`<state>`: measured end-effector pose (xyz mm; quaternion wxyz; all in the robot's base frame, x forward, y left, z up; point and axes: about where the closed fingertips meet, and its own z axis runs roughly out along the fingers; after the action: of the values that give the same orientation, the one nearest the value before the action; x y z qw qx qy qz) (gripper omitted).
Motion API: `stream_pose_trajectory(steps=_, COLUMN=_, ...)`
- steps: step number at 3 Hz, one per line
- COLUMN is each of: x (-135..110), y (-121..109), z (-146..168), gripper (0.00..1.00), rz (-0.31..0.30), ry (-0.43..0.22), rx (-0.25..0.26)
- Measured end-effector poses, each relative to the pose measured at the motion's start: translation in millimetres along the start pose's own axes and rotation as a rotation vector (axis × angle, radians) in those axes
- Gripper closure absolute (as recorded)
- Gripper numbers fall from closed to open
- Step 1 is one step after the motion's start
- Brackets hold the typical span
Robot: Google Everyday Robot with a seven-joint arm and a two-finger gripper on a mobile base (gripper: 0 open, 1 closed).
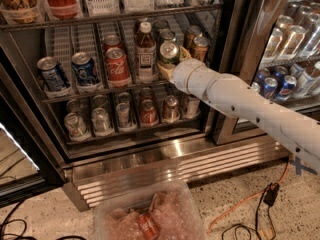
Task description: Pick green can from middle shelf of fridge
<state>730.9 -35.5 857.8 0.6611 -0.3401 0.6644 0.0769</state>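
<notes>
The green can [169, 52] with a silver top stands at the front of a lane on the middle shelf [75, 95] of the fridge [150, 166], slightly tilted. My gripper [173, 63] reaches in from the right on a white arm. Its pale fingers sit on either side of the can, one low on the left [164, 72] and one on the right [186, 52], closed on it. More cans alike [167, 35] stand behind it in the same lane.
A brown bottle [145, 51] and a red cola can [116, 64] stand just left of the green can, brown-gold cans [200, 46] just right. Blue cans [84, 70] are further left. Below is a shelf of cans [149, 113]. A plastic bin [150, 216] and cables [250, 204] lie on the floor.
</notes>
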Motion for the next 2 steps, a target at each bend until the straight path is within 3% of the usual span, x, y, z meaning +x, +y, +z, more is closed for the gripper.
stream_pose_trajectory(steps=2, x=-6.1, y=8.0, z=-19.6, gripper=1.00, rz=-0.039, ry=0.014, rx=-0.047)
